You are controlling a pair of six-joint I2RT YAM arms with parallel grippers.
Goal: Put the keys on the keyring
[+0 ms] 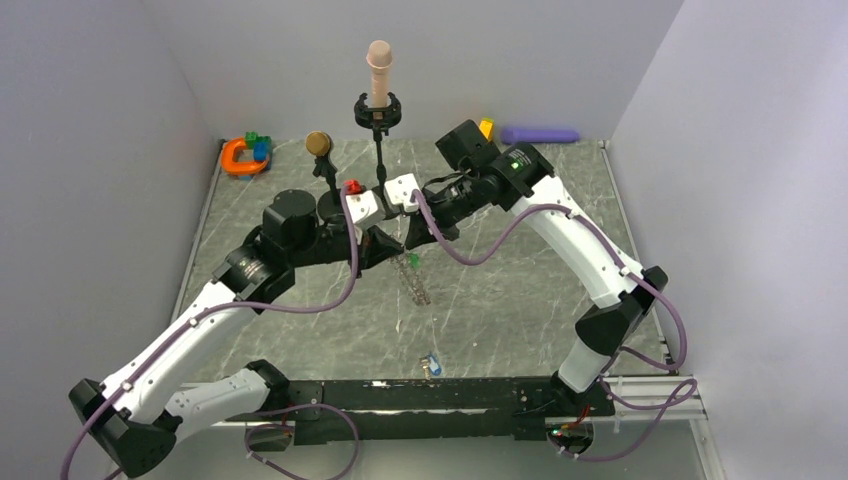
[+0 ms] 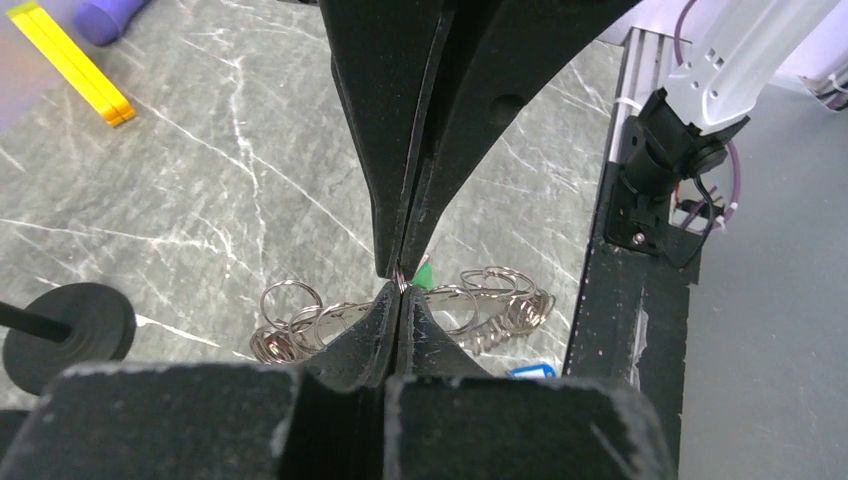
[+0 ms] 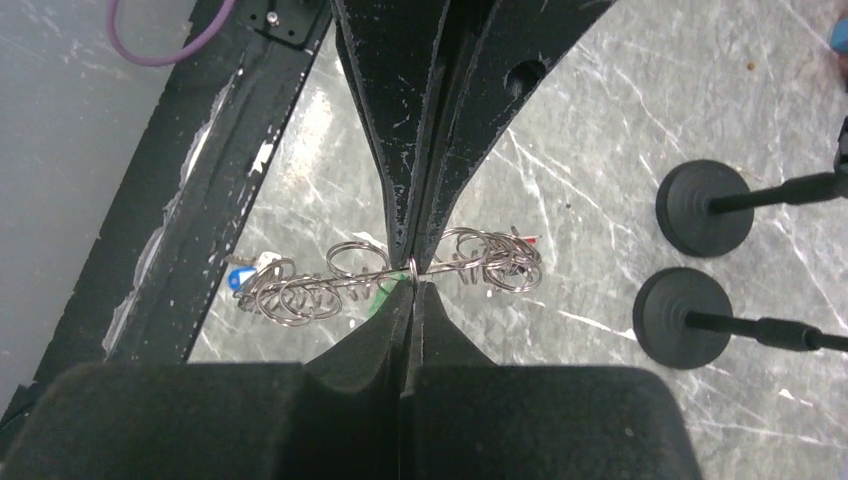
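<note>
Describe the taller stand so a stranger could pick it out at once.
On the far half of the marble table, two black stands rise. The taller stand holds a pale pink cylinder on top; its shorter neighbour holds a gold disc.

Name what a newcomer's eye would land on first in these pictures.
Mid-table, the right gripper is shut on the silvery keyring, and the left gripper is shut beside a green key. Behind them a peach cylinder tops a tall stand. An orange C-shaped piece lies in the far left corner.
</note>
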